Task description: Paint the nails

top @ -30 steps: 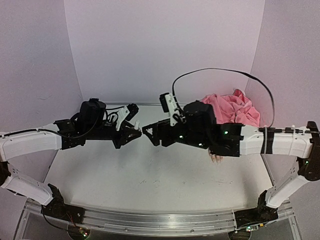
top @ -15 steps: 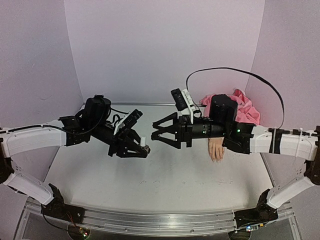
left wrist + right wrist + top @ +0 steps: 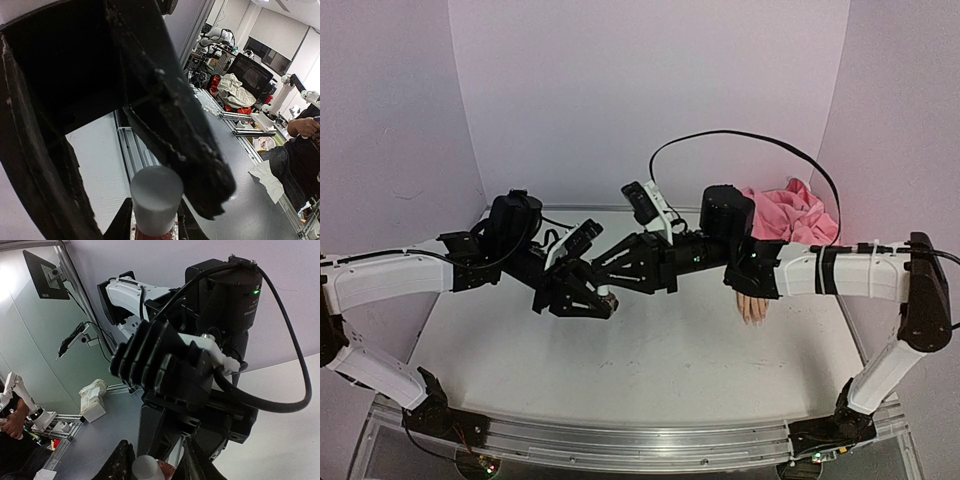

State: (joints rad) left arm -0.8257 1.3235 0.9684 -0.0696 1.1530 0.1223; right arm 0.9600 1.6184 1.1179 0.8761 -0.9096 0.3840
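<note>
The left pincer (image 3: pixel 601 299) is clamped on a small bottle (image 3: pixel 608 299), held above the tabletop (image 3: pixel 650 375) near its middle. The bottle's white cap (image 3: pixel 155 197) points upward. The right pincer (image 3: pixel 154 460) comes in from 3 o'clock with its jaws either side of the cap, though I cannot tell whether they grip it. The nails (image 3: pixel 755 318) lie well off at 3 o'clock on a mannequin hand (image 3: pixel 751 303). The hand's fingertips point to 6 o'clock, out of a pink sleeve (image 3: pixel 795 215).

Over table (image 3: pixel 650 375) centre, bottle (image 3: pixel 607 298); mannequin hand (image 3: pixel 752 306) to right, on table; sleeve (image 3: pixel 798 215) behind hand.
</note>
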